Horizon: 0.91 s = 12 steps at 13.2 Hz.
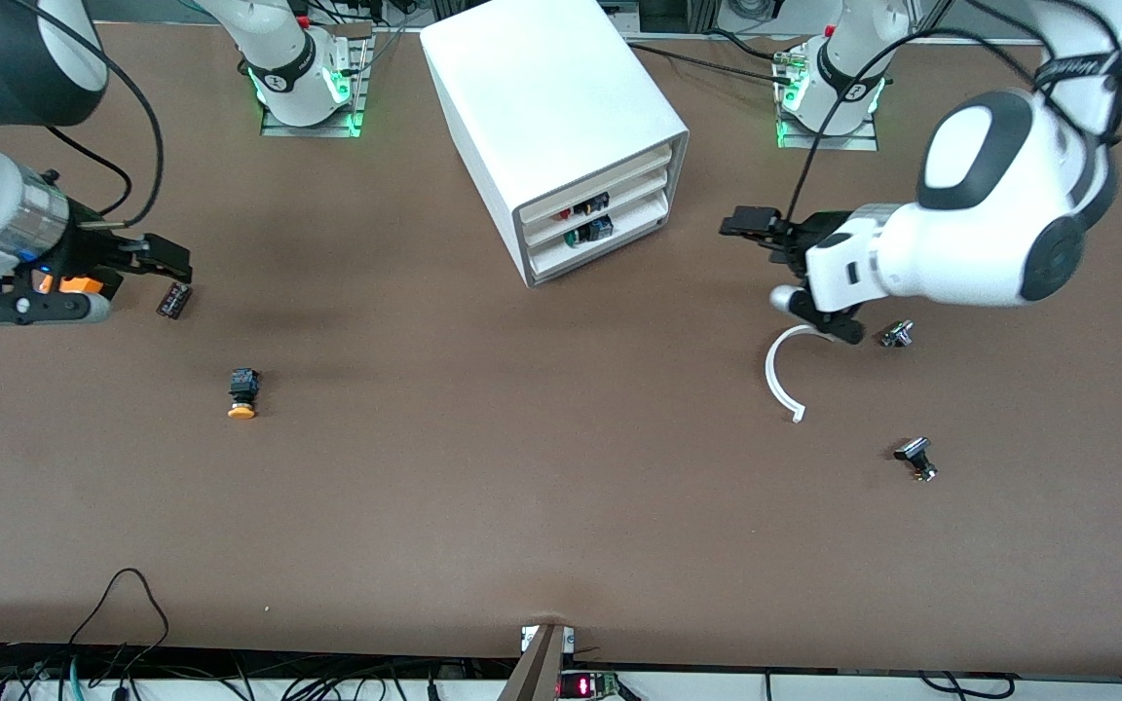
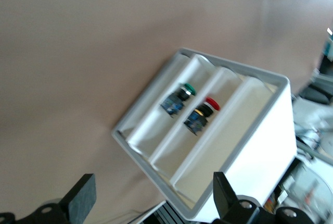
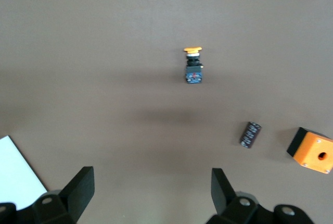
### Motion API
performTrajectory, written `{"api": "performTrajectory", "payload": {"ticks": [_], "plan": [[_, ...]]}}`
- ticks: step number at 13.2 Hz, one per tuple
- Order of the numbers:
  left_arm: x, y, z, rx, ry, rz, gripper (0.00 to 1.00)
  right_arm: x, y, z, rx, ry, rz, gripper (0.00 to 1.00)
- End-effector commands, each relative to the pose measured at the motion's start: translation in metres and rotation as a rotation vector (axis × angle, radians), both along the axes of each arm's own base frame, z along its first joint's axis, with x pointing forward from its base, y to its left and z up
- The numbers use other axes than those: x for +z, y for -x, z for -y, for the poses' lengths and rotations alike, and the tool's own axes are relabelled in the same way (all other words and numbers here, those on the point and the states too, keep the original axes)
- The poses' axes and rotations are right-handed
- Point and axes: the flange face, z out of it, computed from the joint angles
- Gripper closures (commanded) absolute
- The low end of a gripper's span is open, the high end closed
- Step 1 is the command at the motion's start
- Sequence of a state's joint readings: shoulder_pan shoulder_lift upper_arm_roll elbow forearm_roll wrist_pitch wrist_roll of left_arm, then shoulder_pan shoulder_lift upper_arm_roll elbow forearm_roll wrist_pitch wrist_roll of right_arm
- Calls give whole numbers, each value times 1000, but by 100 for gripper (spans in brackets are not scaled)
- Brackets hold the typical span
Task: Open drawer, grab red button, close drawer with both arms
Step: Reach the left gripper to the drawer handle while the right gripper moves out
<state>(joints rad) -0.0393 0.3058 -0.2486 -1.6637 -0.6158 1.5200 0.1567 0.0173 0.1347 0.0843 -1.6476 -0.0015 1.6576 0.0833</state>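
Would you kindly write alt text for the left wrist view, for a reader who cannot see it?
A white three-drawer cabinet stands on a brown table, seen from the left tool, whose two black fingers are spread apart. A red-capped button lies in the middle drawer and a green-capped button in the one beside it.

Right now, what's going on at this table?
Neither arm holds anything. The left hand, fingers open, hovers beside the white boxy desktop cabinet, facing its three drawers; the red-capped push button still lies in the shut middle white tray drawer. The right hand, also open, is moving at its end of the table, over a small dark component.
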Motion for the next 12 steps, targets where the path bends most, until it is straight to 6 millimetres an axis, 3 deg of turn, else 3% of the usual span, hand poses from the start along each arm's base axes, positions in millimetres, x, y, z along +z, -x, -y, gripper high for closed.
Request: {"api": "performTrajectory", "payload": {"ticks": [1,3,5,6,9,12], "plan": [[-47,-5,9,-66,184,-74,1,-18,-11,-19,-39,-32,-2,1],[-83,-1,14,-81,291,-104,1,-28,-15,-33,-61,-32,-10,1],[-126,20,18,-48,395,-97,4,-41,-19,-46,-84,-29,-14,1],[-137,28,18,-51,415,-96,7,-45,-19,-56,-101,-26,-17,1],[-156,53,15,-67,428,-118,30,-60,-25,-78,-135,-24,0,1],[-161,81,20,-69,405,-85,30,-70,-25,-100,-174,-15,-3,1]]}}
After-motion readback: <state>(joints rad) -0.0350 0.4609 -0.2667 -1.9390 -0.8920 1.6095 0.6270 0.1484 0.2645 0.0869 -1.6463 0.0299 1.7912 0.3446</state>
